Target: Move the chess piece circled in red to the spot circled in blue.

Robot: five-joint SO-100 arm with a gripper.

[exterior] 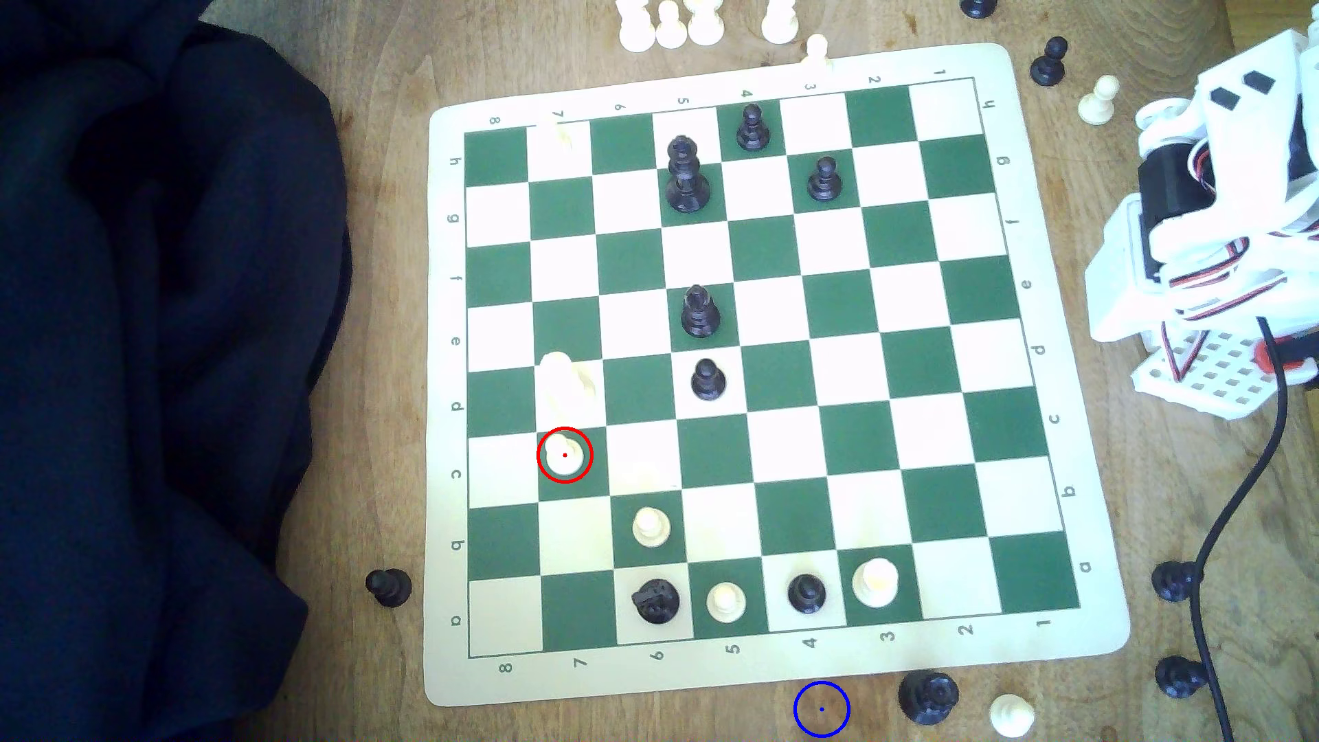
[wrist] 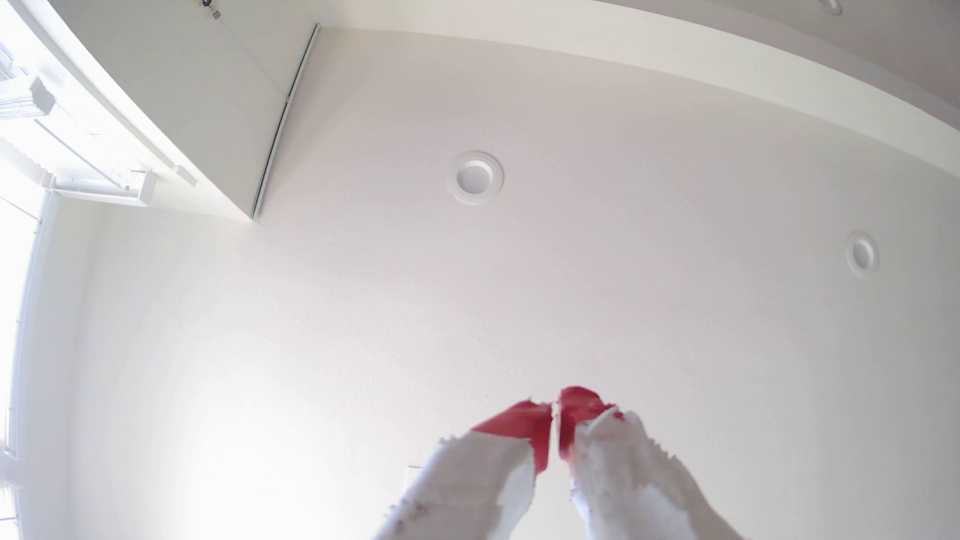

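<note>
Waiting folded at the counter (exterior: pixel 371 64)'s right edge in the exterior view, the arm (exterior: pixel 1213 235) has not begun the reach. The board (exterior: pixel 714 685) lies mid-counter. The tool (wrist: pixel 555 415) points at the ceiling, its red tips pressed nearly together on nothing. The pawn (exterior: pixel 564 454) stands on a green square near the board's left edge, just below a taller white piece (exterior: pixel 567 382). The spot (exterior: pixel 821 708) is bare wood just off the board's near edge. Next: swing across, spread the tips, descend without clipping that neighbour.
</note>
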